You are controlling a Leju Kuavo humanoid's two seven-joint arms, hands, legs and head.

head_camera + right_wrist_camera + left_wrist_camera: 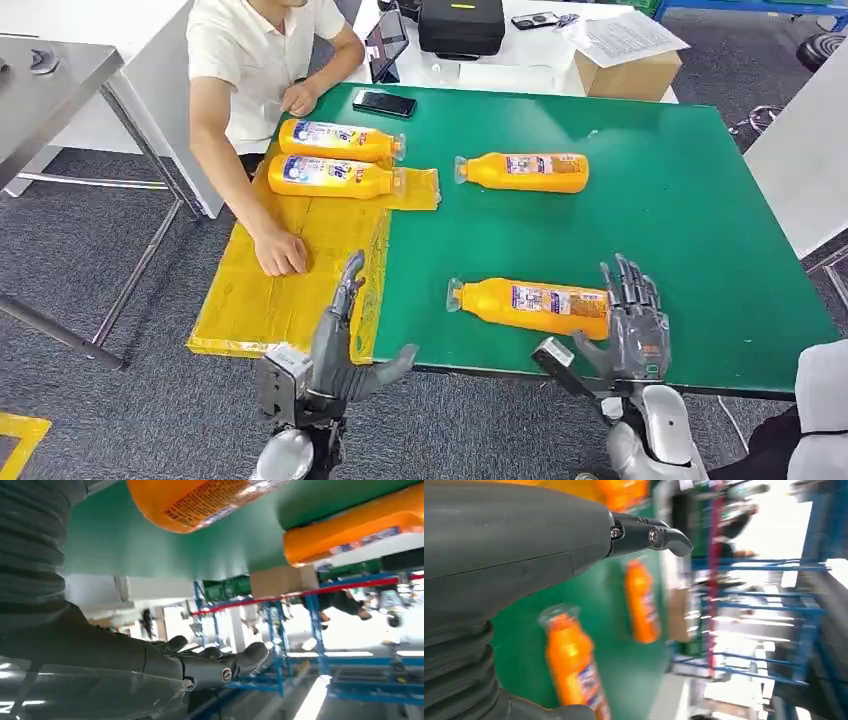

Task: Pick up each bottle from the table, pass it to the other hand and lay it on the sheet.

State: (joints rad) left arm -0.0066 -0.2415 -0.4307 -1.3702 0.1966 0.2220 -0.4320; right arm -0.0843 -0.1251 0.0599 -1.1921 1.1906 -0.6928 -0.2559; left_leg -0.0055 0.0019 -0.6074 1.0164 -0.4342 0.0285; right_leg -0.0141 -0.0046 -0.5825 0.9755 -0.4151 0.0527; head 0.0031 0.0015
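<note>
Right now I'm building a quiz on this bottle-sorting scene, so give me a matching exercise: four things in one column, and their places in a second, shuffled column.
Things:
1. near orange bottle
2. black phone
3. person's hand
4. cardboard box

Places:
A. on the white table beyond the green table
B. resting on the yellow sheet
C. lying on the green table just in front of the right hand
D. at the far edge of the green table

Pairs: 1-C, 2-D, 3-B, 4-A
</note>
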